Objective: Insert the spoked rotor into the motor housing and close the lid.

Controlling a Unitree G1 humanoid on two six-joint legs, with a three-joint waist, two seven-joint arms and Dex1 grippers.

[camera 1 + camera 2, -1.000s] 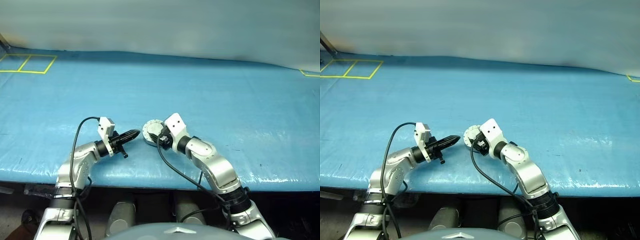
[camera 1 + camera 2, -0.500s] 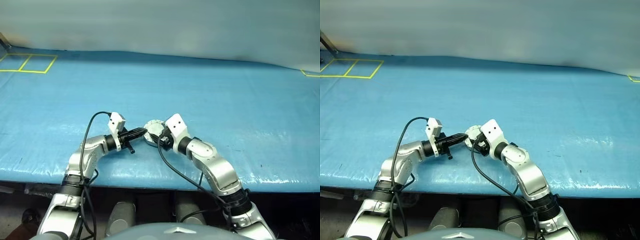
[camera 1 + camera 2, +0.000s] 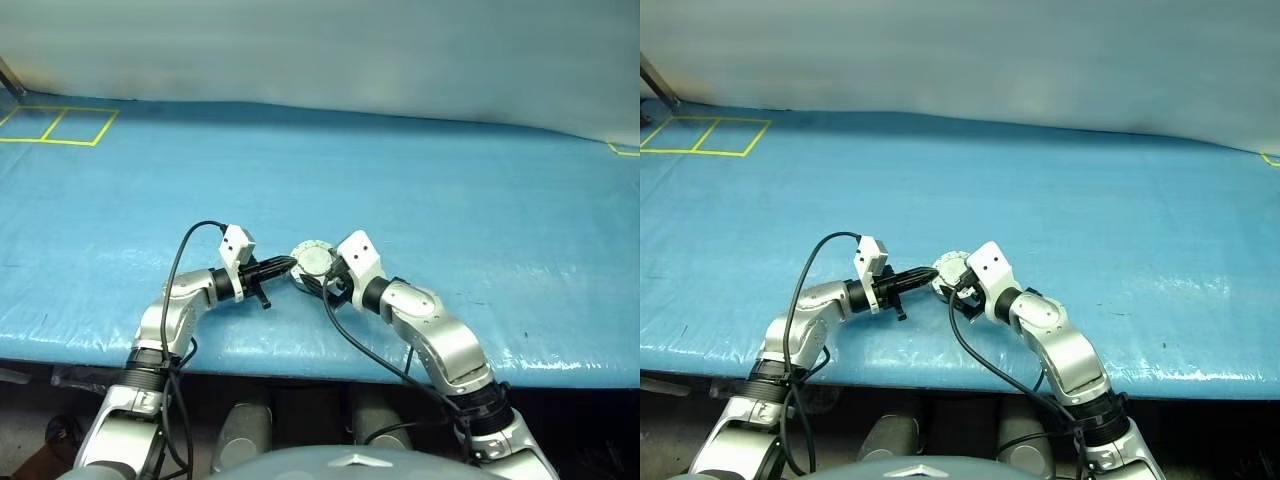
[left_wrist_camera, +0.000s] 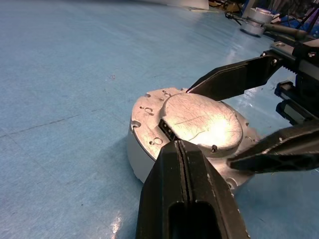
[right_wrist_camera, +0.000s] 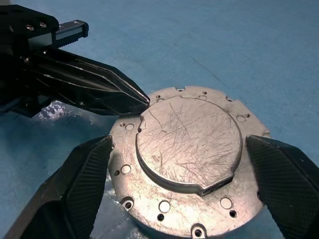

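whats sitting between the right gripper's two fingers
The closed lid on the motor housing sits between the open right gripper fingers, clearest in the right wrist view; the shut left gripper tip touches its rim.

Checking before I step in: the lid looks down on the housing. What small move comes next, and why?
Probably draw the left gripper back. The lid lies flat, plain side up, on the motor housing; the shut tips rest at its edge and the right gripper stands open around it.

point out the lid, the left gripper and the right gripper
lid [image 5: 187, 142]: right wrist view, middle of its scratched raised face
left gripper [image 4: 185, 167]: left wrist view, tip of its shut fingers
right gripper [image 5: 184, 191]: right wrist view, midway between its spread fingertips
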